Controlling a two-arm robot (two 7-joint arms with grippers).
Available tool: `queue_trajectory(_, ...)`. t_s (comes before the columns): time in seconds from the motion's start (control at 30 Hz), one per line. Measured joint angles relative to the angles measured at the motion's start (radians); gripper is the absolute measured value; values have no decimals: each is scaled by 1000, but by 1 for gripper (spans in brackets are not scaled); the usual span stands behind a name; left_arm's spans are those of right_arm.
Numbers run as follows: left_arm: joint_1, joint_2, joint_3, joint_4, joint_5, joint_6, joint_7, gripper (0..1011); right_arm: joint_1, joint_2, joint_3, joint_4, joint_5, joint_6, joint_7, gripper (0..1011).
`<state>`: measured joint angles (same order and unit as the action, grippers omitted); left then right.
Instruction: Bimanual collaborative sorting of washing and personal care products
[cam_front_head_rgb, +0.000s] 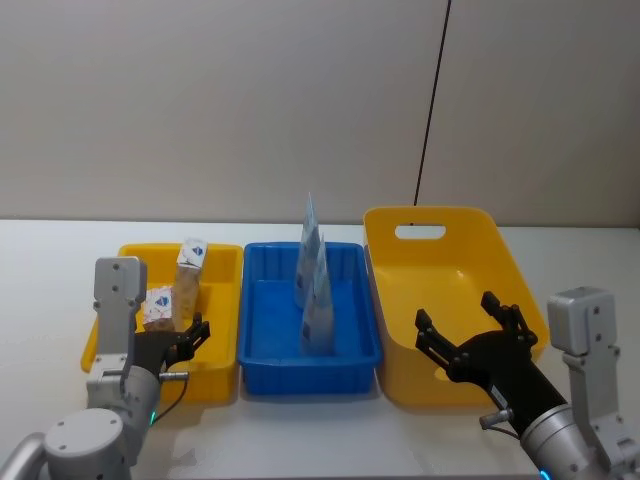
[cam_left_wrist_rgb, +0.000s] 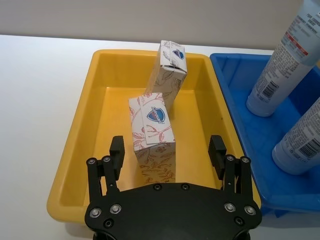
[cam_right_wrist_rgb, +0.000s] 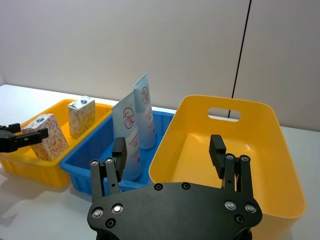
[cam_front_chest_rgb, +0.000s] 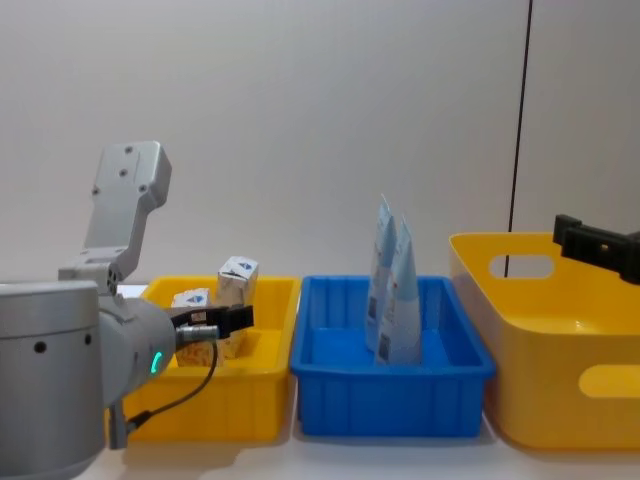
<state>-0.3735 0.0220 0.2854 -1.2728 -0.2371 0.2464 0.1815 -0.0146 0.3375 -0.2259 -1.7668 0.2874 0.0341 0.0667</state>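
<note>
1. Reference: blue bin (cam_front_head_rgb: 310, 381), at the centre of the white bench (cam_front_head_rgb: 60, 260).
2. Small yellow bin (cam_left_wrist_rgb: 80, 145): just beside the blue bin, on its left. It holds two soap packs, white with a red-orange pattern and a blue logo. The first pack (cam_left_wrist_rgb: 152, 130) stands farther from the blue bin. The second pack (cam_left_wrist_rgb: 170, 67) is slightly nearer to it and tilted.
3. Blue bin contents: two pale blue-white tubes, upright, caps down. The front tube (cam_front_head_rgb: 318, 315) stands near the bin's middle. The rear tube (cam_front_head_rgb: 308, 255) is just behind it, toward the bin's back wall.
4. Large yellow bin (cam_front_head_rgb: 470, 255), with a handle slot: just beside the blue bin, on its right.
5. Left tool (cam_left_wrist_rgb: 167, 152): released, fingers spread. It hangs over the small yellow bin with the first pack in line between the fingers; there is no contact.
6. Right tool (cam_front_head_rgb: 465, 322): released, fingers spread, grasping nothing. It is above the large yellow bin.
</note>
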Motion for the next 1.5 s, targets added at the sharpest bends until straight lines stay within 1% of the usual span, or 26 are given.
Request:
queue_trajectory(0.43,-21,-18,-16,59,-4,-37,-17,1001,0,0,0,0,0,0,0,1000)
queue_trajectory(0.73,-43,-33,-35,119,-9,-75,-24,1002,0,0,0,0,0,0,0,1000)
queue_trajectory(0.83,-56,-41,-45,149,-13,-96,-28,993,0,0,0,0,0,0,0,1000)
queue_trajectory(0.97,-68,-49,-55,179,-17,-117,-32,883,0,0,0,0,0,0,0,1000)
queue_trajectory(1.0,-70,-50,-57,184,-18,-122,-34,883,0,0,0,0,0,0,0,1000)
queue_trajectory(1.03,-75,-52,-60,196,-20,-130,-36,860,0,0,0,0,0,0,0,1000)
queue_trajectory(1.07,-77,-54,-62,199,-20,-133,-36,815,0,0,0,0,0,0,0,1000)
queue_trajectory(1.1,-79,-54,-63,204,-20,-136,-37,799,0,0,0,0,0,0,0,1000)
queue_trajectory(1.17,-84,-57,-67,216,-21,-145,-40,731,0,0,0,0,0,0,0,1000)
queue_trajectory(1.2,-88,-59,-70,223,-21,-150,-41,674,0,0,0,0,0,0,0,1000)
queue_trajectory(1.3,-91,-60,-72,231,-21,-155,-43,607,0,0,0,0,0,0,0,1000)
queue_trajectory(1.33,-93,-61,-74,235,-21,-158,-44,546,0,0,0,0,0,0,0,1000)
queue_trajectory(1.43,-95,-62,-76,238,-20,-161,-44,485,0,0,0,0,0,0,0,1000)
queue_trajectory(1.5,-96,-62,-78,239,-18,-162,-44,414,0,0,0,0,0,0,0,1000)
